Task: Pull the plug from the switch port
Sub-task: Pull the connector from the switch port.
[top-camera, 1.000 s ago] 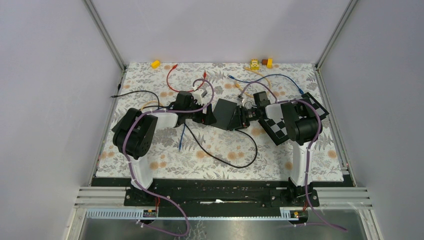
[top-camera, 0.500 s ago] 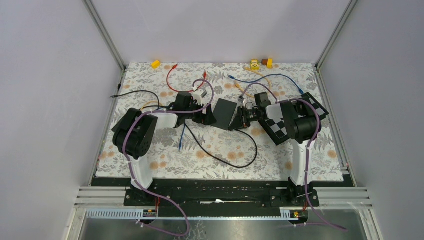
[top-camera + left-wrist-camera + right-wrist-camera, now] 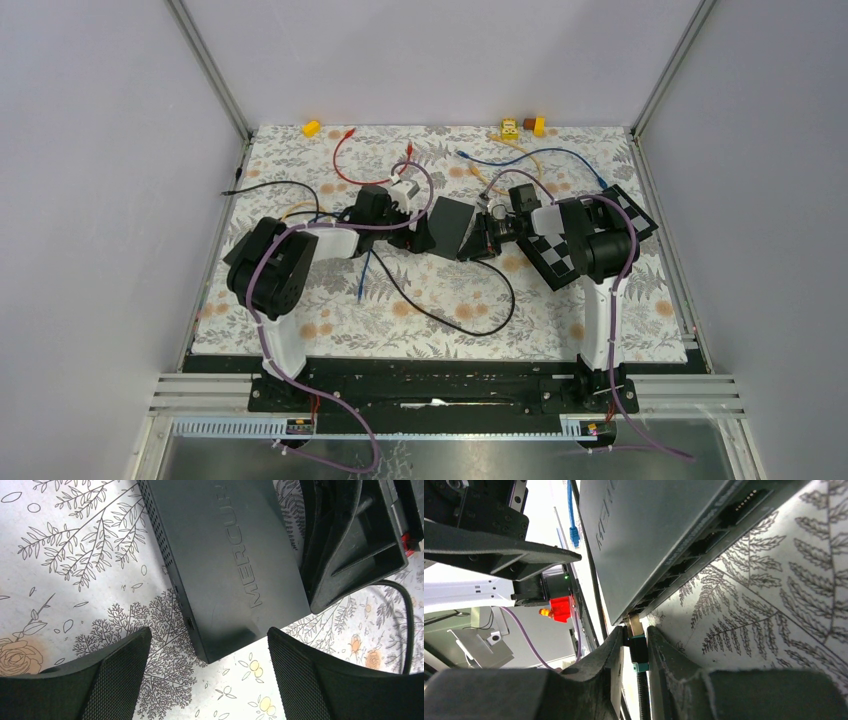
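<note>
Since a second back, the right gripper has pinched in a lot and the switch has stayed practically where it was, while the left arm has crept in a touch closer. Right now the right gripper's two fingers are squeezed down narrow on the plug. One pad sits on each side of its dark, teal-tipped boot, and the cable runs back out between them. The plug looks like it's still seated in the end port of the switch's port row, because the clear tip goes right up under the housing edge, so the pull itself hasn't paid off yet. Gripping the boot rather than the cord makes sense, since yanking the cord would just strain it. The latch tab can't be made out from here, so no telling if it's pressed. The left gripper is spread wide and holding nothing. Its fingers sit either side of the switch's near corner, and as far as the wrist view shows they aren't touching it. That placement reads like a brace. The switch is a light box lying loose on the floral mat, so it would probably just slide along with the plug if nobody pins it. Best guess is the left arm needs to clamp or press the box before the right one backs straight out along the port's axis. The main risk is the whole switch dragging along instead of letting go.
</note>
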### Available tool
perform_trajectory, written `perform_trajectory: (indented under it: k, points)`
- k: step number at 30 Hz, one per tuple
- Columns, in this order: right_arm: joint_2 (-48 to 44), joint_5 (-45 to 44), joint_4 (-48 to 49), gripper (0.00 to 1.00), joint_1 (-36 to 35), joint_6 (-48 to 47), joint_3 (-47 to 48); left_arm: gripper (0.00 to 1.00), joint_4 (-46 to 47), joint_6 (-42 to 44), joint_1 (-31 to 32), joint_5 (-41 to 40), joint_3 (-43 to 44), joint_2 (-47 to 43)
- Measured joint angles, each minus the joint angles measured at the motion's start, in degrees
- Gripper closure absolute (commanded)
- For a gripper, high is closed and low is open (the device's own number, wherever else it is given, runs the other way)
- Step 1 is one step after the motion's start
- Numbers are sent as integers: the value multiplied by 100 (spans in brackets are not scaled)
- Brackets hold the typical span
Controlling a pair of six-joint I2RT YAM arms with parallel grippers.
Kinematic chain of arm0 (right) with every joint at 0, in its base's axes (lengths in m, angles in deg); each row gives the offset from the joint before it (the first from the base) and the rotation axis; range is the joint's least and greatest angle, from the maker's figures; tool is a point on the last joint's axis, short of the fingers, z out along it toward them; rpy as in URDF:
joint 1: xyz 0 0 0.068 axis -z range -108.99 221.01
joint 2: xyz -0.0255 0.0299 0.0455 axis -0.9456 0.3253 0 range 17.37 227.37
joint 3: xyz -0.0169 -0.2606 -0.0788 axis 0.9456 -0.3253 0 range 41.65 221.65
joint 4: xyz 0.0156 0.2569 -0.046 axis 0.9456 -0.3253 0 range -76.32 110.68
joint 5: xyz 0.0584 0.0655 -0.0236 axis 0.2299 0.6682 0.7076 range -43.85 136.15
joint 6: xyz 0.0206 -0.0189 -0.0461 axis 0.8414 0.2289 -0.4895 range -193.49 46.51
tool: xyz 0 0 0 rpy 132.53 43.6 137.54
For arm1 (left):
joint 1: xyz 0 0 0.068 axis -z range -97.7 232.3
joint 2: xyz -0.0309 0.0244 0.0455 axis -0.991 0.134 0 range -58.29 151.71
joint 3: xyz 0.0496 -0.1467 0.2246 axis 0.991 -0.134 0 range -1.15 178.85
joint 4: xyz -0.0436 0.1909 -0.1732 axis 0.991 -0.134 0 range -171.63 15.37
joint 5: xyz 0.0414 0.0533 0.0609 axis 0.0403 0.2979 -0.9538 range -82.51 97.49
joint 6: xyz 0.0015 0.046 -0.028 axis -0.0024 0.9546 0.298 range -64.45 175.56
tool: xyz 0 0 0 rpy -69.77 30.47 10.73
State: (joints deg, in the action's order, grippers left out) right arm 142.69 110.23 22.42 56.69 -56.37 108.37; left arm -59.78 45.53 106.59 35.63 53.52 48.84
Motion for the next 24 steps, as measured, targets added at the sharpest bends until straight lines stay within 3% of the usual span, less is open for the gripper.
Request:
perform_trajectory:
  k: [24]
  points:
    - [-243,-1106,-1176,86,-192,-57,520,7,31,1051,271,-955,-470,-518]
